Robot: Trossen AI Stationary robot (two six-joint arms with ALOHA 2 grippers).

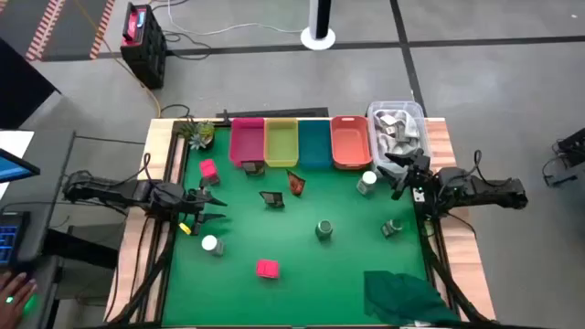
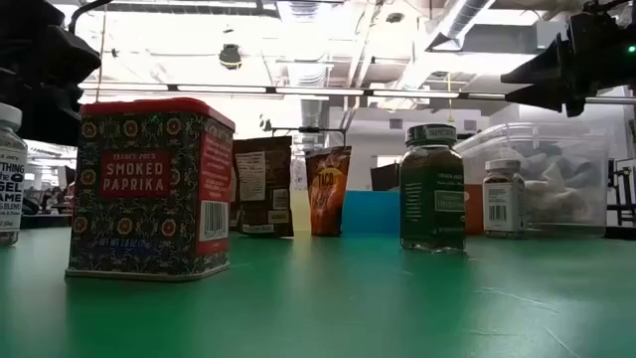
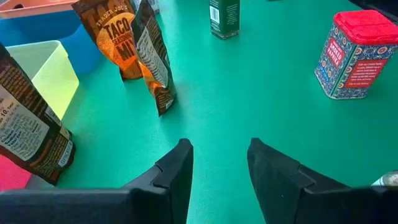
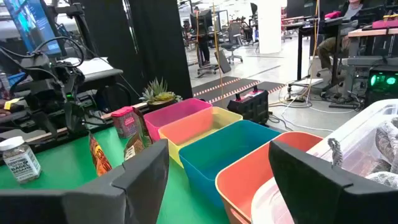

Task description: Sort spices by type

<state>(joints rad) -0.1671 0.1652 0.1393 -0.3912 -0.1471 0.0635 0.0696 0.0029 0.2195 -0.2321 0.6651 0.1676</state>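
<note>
The left gripper point(image 1: 212, 208) reaches in low from the left edge of the green table point(image 1: 302, 265), its fingers point(image 3: 177, 171) spread a moderate way apart around nothing, pointing across the mat toward the upright taco seasoning packet point(image 3: 118, 37) and the smoked paprika tin point(image 3: 354, 53) (both well beyond its tips). The right gripper point(image 1: 398, 169) hangs raised at the far right corner, wide open and empty, facing the pink bin point(image 4: 183, 118), yellow bin point(image 4: 205, 127), blue bin point(image 4: 233, 152) and orange bin point(image 4: 264, 174). All the spices stand upright on the mat, scattered and outside the bins: a dark green-capped jar point(image 2: 432, 187) mid-table, a white-capped jar point(image 1: 210, 244) just in front of the left gripper.
</note>
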